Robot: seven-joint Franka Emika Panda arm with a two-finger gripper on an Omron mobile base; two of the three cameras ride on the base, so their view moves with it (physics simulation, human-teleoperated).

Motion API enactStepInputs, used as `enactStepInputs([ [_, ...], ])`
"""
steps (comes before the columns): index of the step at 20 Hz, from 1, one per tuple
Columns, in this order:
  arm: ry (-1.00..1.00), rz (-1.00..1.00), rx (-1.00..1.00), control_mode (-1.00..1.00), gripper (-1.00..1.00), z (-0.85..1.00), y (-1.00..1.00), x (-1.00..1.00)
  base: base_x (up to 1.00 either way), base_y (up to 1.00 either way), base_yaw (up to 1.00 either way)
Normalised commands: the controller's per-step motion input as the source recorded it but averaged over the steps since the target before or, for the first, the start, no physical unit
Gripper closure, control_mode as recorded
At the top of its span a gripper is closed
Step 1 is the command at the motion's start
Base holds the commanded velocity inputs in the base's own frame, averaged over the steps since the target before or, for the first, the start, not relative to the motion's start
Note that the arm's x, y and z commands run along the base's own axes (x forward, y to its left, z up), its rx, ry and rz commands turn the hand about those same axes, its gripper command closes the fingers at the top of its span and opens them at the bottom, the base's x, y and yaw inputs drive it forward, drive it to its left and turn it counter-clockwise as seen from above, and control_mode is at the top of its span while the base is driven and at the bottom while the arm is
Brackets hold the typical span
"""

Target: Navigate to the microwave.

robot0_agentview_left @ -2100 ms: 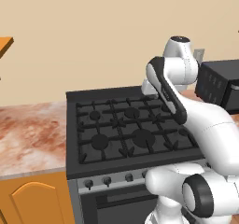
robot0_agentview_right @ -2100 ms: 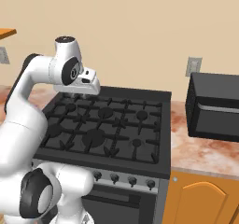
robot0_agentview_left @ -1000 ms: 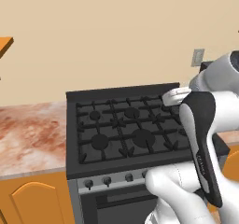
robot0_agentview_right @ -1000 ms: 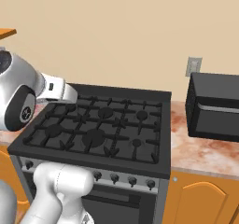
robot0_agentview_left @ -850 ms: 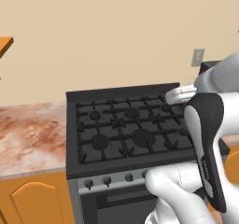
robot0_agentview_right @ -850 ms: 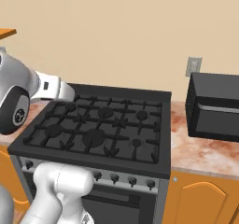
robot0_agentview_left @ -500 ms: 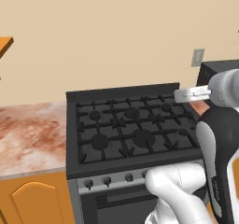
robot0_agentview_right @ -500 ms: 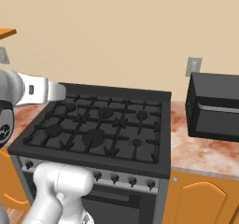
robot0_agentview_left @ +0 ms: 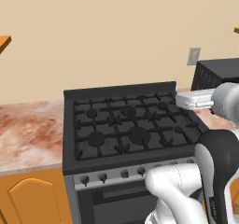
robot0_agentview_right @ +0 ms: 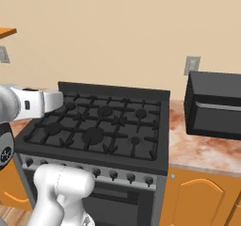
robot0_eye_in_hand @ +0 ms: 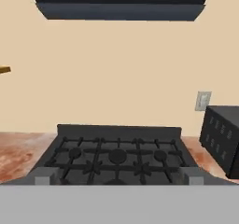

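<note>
The microwave is in view. My gripper (robot0_eye_in_hand: 118, 181) points level over a black gas stove (robot0_eye_in_hand: 116, 157) toward the beige wall. Its two small grey fingertips (robot0_eye_in_hand: 43, 179) stand far apart at the bottom corners of the hand view, with nothing between them. In the left base view the white hand (robot0_agentview_left: 192, 98) hovers at the stove's right edge. The right base view has the hand (robot0_agentview_right: 44, 100) at the stove's left edge.
The microwave, a black box with side vent slots (robot0_agentview_right: 214, 105), sits on the marbled counter (robot0_agentview_right: 200, 149) right of the stove. A wall outlet (robot0_agentview_right: 191, 65) is above it, a dark range hood (robot0_eye_in_hand: 119, 1) overhead. Orange cabinets (robot0_agentview_left: 32, 199) run below the counter (robot0_agentview_left: 25, 134).
The arm has folded back and down. The hand has drawn from over the burners out to the stove's side edge. Stove and counter have shifted slightly left in view, so the base has begun to drive.
</note>
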Motion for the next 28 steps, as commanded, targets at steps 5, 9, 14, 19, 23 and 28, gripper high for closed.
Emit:
enactStepInputs([
  [5, 0.0, 0.0, 0.0, 1.0, -1.0, 0.0, 0.0, 0.0, -0.38, -0.97, -0.08],
  [9, 0.0, 0.0, 0.0, 1.0, -1.0, 0.0, 0.0, 0.0, -0.28, -1.0, -0.27],
  [14, 0.0, 0.0, 0.0, 1.0, -1.0, 0.0, 0.0, 0.0, 0.0, -0.41, -0.88],
  [19, 0.0, 0.0, 0.0, 1.0, -1.0, 0.0, 0.0, 0.0, 0.0, 0.0, -1.0],
  [23, 0.0, 0.0, 0.0, 1.0, -1.0, 0.0, 0.0, 0.0, 0.0, 0.0, -1.0],
  [28, 0.0, 0.0, 0.0, 1.0, -1.0, 0.0, 0.0, 0.0, 0.0, 0.0, -1.0],
])
